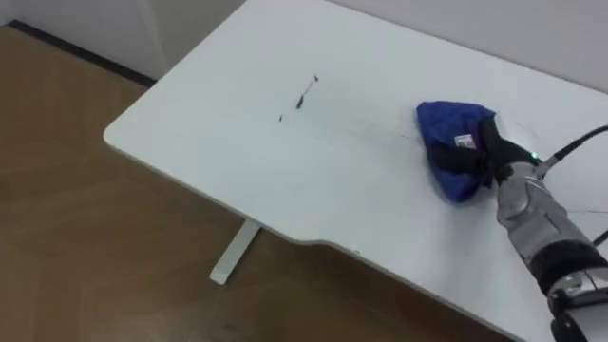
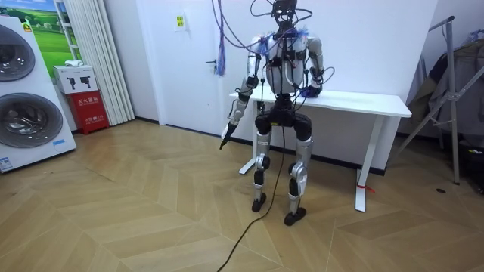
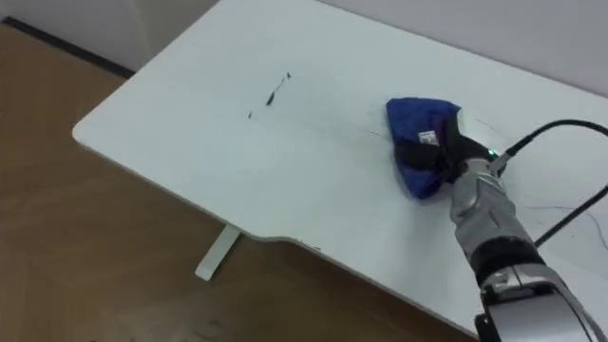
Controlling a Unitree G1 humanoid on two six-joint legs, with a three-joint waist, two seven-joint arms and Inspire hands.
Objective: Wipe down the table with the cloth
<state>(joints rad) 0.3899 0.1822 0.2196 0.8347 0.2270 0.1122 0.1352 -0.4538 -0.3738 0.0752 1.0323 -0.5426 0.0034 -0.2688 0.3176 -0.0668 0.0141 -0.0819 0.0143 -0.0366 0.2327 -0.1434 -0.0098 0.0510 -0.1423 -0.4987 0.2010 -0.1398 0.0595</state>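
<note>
Right hand (image 1: pixel 482 154) is the closest thing, coming in from the lower right, and it's clamped down on a bunched-up blue cloth (image 1: pixel 448 119) sitting on the white table (image 1: pixel 237 161). As far as I can make out, the fingers are curled into the fabric with part of the cloth lumped up over them, so I'd call it a proper grip and not just a flat palm on top. Makes sense imo: a wadded cloth held like that won't slide out from under the hand when it gets dragged sideways.

What it's probably after are the dark marks (image 1: pixel 301 95), a short streak plus a dot or two, further left on the table and well apart from the cloth. There also seem to be faint scuffs on the tabletop between the two. So my guess is the wipe has a good stretch left to cover, and the sweep needs to go leftwards while keeping pressure down.

Room view shows the robot standing right up against the table's long edge, left hand (image 2: pixel 225 140) hanging by its side doing nothing; can't tell what its fingers are doing from that far
</note>
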